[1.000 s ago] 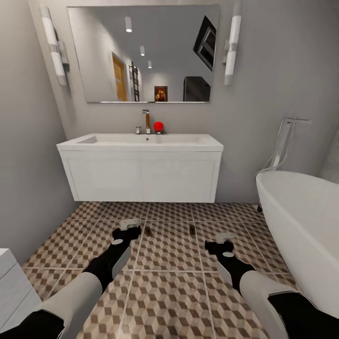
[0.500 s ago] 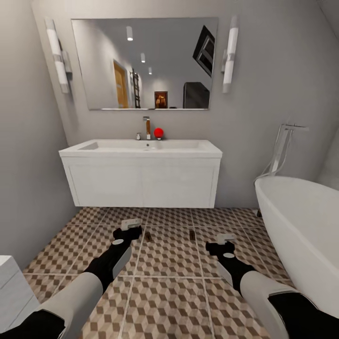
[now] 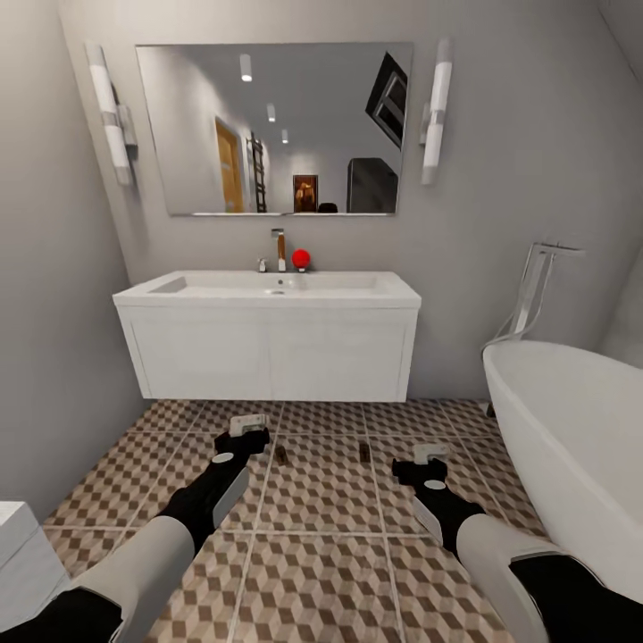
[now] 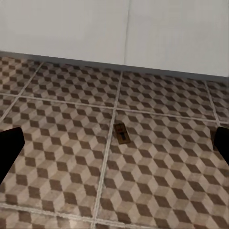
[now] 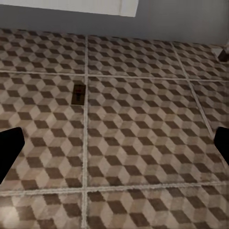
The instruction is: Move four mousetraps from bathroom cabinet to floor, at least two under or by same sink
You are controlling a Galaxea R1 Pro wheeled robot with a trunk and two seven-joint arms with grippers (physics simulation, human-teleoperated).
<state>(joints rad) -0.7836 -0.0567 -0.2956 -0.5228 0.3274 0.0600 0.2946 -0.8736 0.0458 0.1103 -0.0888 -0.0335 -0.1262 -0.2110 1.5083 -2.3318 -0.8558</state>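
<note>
Hovering wide apart, empty: left gripper (image 3: 248,427), right gripper (image 3: 429,455).

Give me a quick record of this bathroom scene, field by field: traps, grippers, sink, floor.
mousetraps seen: two, left mousetrap and right mousetrap, flat on the floor
position: just in front of the bathroom sink, not under it
bathroom floor: cube-patterned tiles
left gripper: open, empty
right gripper: open, empty
bathtub: right of sink

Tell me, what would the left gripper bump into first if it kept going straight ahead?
Probably the bathroom floor, close to the mousetrap lying ahead of the open left gripper. Depth is hard to judge here.
</note>
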